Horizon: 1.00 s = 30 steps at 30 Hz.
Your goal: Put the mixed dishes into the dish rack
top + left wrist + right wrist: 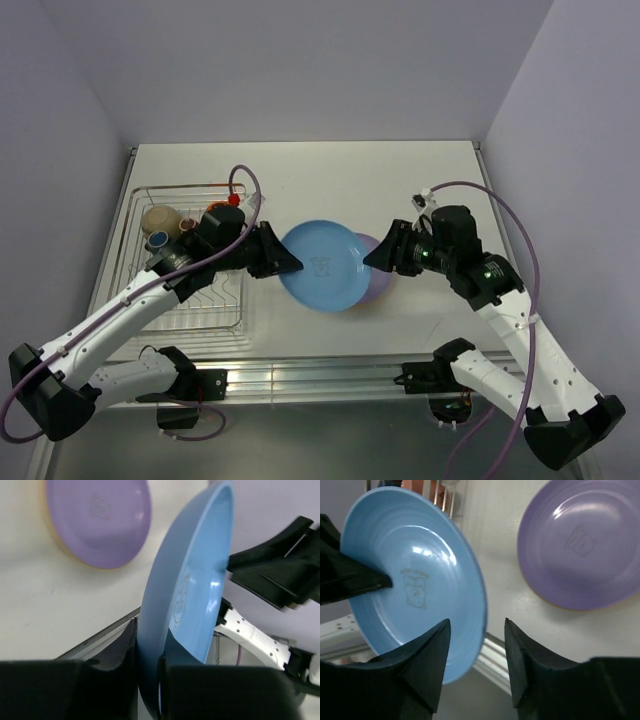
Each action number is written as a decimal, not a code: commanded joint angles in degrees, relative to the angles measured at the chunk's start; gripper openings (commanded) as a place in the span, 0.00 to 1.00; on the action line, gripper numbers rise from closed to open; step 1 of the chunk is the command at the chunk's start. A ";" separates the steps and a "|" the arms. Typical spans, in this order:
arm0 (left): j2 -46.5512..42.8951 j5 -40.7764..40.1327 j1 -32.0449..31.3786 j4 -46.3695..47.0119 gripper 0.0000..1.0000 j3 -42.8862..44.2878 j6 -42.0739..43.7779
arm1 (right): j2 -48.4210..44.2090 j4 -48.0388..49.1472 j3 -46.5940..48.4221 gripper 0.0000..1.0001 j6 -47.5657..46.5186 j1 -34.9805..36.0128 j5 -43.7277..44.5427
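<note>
From above, the left hand [289, 263] pinches the left rim of the blue plate [325, 266], which is held up over the middle of the desk [400, 180], just right of the dish rack [215, 315]. The right hand [372, 258] is at the plate's right rim. A lilac plate [377, 287] shows from under the blue one's right edge. In the far left part of the rack are a cream bowl [160, 217] and a dark blue mug [158, 241].

The left wrist camera shows the left hand [150, 652] pressed onto the bottom edge of the blue plate [195, 580], which stands nearly on edge. The lilac plate [100, 520] lies flat on the desk, stacked on a tan plate [50, 534] of which only the rim shows.

The right wrist camera shows the right hand [476, 650] spread wide, with the rim of the blue plate [415, 580] in the gap between its fingers and neither finger clearly touching it. The lilac plate [580, 545] lies to the right.
</note>
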 commanded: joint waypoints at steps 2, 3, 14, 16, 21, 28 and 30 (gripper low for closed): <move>-4.12 -10.63 -0.51 -12.38 0.00 8.42 0.28 | -0.96 -1.98 4.28 0.62 -2.87 0.66 6.29; -4.91 -17.62 -0.51 -16.11 0.00 9.57 0.28 | -1.23 -2.87 4.90 0.66 -3.66 0.66 8.31; -8.35 -43.25 -0.51 -51.81 0.00 24.43 -0.59 | -1.58 -3.06 5.26 0.70 -5.86 0.66 9.30; -9.74 -43.62 -0.51 -52.97 0.00 23.39 0.01 | -1.50 -2.88 4.91 0.70 -6.21 0.75 9.03; -11.25 -43.79 -0.34 -53.06 0.00 19.61 -0.42 | -1.41 -2.97 4.03 0.69 -7.44 0.66 8.95; -8.71 -49.23 4.13 -53.14 0.00 20.56 4.13 | -1.41 -2.70 3.06 0.68 -8.23 0.66 8.24; -7.74 -50.47 8.26 -53.06 0.00 21.61 6.59 | -1.50 -2.70 2.88 0.68 -8.23 0.66 7.80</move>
